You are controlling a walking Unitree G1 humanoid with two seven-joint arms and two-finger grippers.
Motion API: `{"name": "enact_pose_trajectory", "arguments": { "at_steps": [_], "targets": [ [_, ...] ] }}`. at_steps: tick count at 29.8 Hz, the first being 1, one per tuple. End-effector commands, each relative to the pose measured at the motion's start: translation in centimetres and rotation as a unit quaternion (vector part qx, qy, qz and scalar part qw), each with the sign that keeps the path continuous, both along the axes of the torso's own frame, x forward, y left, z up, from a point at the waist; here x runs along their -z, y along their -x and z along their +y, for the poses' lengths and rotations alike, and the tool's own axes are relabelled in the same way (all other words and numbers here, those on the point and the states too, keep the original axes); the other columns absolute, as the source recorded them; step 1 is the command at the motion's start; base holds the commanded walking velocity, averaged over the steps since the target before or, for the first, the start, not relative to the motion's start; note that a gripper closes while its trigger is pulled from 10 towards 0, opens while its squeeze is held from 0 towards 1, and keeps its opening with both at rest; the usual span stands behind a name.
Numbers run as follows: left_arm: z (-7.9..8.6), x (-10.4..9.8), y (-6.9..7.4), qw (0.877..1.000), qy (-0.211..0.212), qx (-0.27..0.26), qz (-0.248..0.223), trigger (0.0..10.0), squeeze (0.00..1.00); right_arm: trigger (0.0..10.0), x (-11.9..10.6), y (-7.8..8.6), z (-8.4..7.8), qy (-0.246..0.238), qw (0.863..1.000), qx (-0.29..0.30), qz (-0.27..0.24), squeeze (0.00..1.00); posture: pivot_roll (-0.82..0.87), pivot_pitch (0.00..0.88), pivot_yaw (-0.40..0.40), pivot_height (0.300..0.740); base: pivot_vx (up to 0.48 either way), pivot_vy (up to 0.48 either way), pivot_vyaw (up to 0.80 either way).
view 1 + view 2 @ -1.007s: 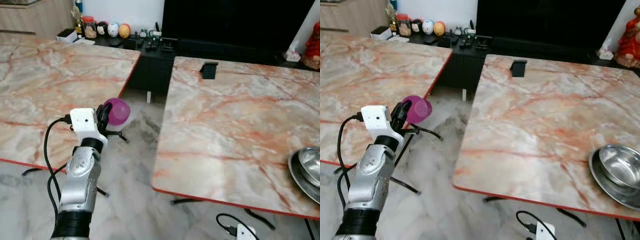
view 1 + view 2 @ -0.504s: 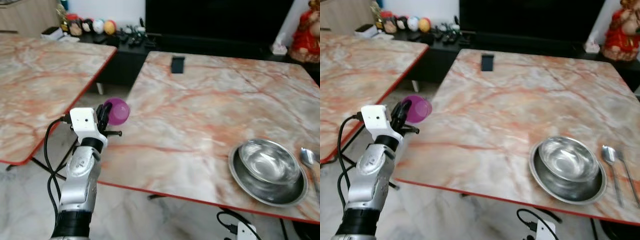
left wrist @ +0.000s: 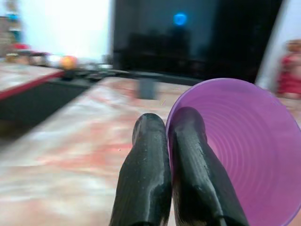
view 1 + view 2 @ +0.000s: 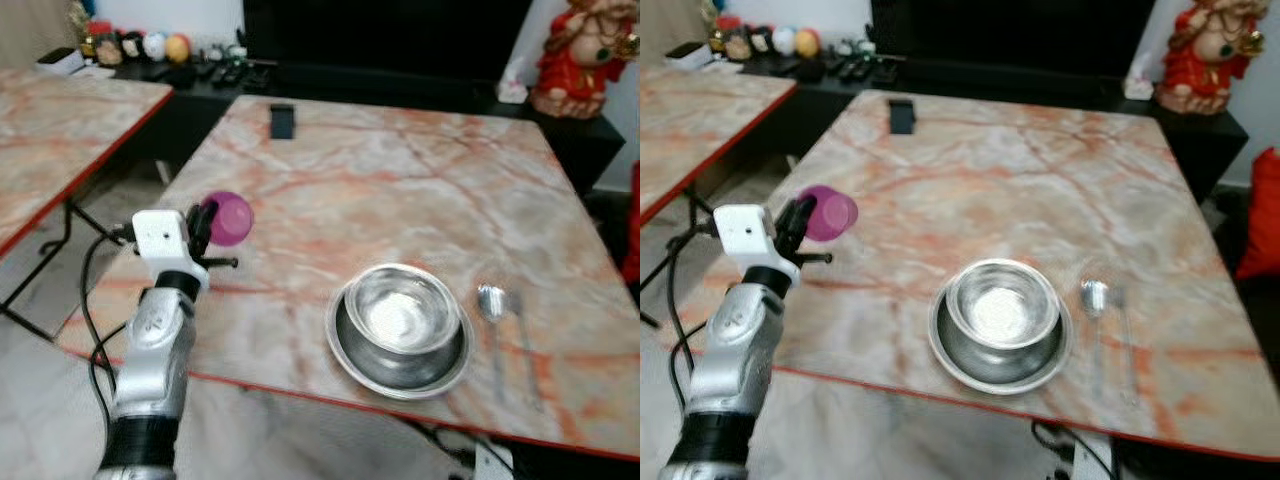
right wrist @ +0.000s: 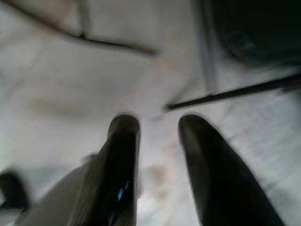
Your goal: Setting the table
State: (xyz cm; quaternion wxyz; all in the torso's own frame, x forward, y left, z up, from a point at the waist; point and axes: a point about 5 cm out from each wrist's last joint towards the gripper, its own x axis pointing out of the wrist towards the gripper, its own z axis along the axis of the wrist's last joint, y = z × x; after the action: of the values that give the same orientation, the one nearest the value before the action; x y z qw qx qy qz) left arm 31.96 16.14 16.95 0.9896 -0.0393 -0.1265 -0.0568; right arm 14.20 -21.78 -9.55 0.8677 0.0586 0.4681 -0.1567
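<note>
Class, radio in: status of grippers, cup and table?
Left gripper shut on purple cup, over table edge. Right gripper open, idle. Bowl, spoon set.

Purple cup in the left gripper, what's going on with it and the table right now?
The left gripper is shut on the rim of the purple cup, holding it tipped on its side above the near left part of the marble table. Further right on the table a steel bowl sits in a steel plate, with a spoon lying just to its right. A small dark object rests near the far edge. The right gripper hangs open over the floor.
</note>
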Motion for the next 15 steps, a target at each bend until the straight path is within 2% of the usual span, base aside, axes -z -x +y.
{"name": "enact_pose_trajectory", "arguments": {
  "at_steps": [1,12,15],
  "targets": [
    [1.0,-0.7,-0.3,1.0,-0.006,-0.01,-0.008,10.0,0.0,10.0,-0.1,-0.3,0.3,-0.004,1.0,-0.002,-0.003,0.0,0.02,0.0,-0.042,0.74,0.0,0.0,0.0],
    [1.0,-2.3,-1.6,1.0,-0.002,0.009,0.002,10.0,0.0,10.0,-0.1,-0.4,0.2,-0.004,1.0,-0.006,-0.004,0.0,0.02,0.0,-0.048,0.74,0.0,0.0,0.0],
    [0.5,-3.3,-2.9,0.999,-0.002,0.039,0.024,10.0,0.0,10.0,-0.1,-0.5,0.3,-0.005,1.0,-0.007,-0.004,0.0,0.02,0.0,-0.049,0.74,0.0,0.0,0.0]
  ]
}}
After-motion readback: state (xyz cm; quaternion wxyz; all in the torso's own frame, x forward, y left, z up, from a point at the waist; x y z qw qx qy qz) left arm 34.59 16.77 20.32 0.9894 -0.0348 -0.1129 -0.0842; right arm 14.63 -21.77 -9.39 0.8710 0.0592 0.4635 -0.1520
